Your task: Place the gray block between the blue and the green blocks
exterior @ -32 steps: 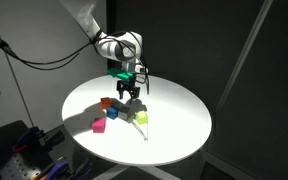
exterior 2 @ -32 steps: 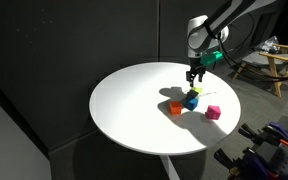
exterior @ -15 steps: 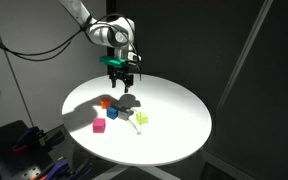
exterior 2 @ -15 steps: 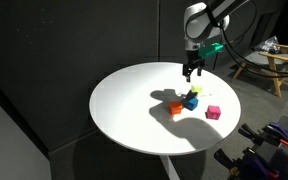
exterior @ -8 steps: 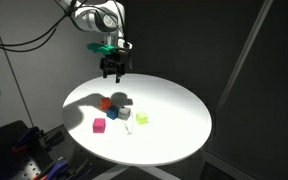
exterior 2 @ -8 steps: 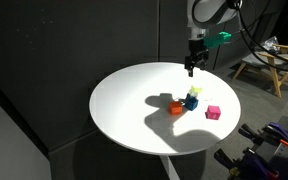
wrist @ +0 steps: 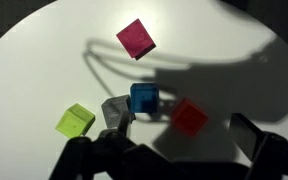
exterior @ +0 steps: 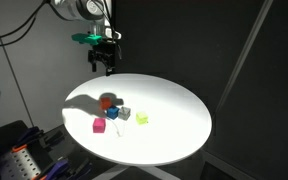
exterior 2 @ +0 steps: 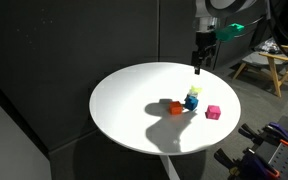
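Observation:
The gray block (wrist: 115,110) sits on the white round table (wrist: 44,60) between the yellow-green block (wrist: 76,120) and the blue block (wrist: 143,98), touching or almost touching the blue one. In an exterior view the gray block (exterior: 125,113) lies between the blue (exterior: 114,112) and green (exterior: 142,118) blocks. My gripper (exterior: 103,66) hangs high above the table's far edge, open and empty; it also shows in the other exterior view (exterior 2: 198,68). In the wrist view its dark fingers (wrist: 252,136) frame the bottom, well above the blocks.
A red block (wrist: 190,117) lies beside the blue one and a magenta block (wrist: 136,38) lies apart. Both show in the exterior views, red (exterior: 106,102) and magenta (exterior 2: 212,112). Dark curtains surround the table (exterior 2: 134,110); clutter sits on the floor around it.
My gripper has risen from just above the blocks and drawn back toward the table's far edge, empty. The blocks have stayed where they were.

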Motion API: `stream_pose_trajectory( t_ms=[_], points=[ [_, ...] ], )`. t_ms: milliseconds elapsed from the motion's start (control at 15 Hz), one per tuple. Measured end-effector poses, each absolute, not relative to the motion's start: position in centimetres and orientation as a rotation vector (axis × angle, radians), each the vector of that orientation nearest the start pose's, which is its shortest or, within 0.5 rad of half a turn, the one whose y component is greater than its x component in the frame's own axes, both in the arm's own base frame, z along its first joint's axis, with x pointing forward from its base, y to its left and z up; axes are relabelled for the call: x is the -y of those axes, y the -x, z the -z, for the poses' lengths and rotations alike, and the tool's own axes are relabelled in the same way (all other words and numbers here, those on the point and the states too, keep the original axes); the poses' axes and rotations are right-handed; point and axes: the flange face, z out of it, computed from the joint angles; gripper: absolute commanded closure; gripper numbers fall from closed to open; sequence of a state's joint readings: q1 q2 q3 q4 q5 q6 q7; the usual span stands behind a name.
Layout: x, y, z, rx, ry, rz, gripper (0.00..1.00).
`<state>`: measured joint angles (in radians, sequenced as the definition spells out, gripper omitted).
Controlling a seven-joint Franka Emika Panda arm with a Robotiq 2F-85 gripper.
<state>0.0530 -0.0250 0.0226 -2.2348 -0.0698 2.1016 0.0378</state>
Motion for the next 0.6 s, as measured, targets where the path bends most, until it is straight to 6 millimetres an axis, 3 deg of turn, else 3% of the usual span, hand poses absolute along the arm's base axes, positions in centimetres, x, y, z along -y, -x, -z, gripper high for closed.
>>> stream_pose_trajectory(
  t_ms=[600],
  points=[
    [-4.0,-47.8,-42.7,0.184,3.217,0.070,0.00]
  ],
)
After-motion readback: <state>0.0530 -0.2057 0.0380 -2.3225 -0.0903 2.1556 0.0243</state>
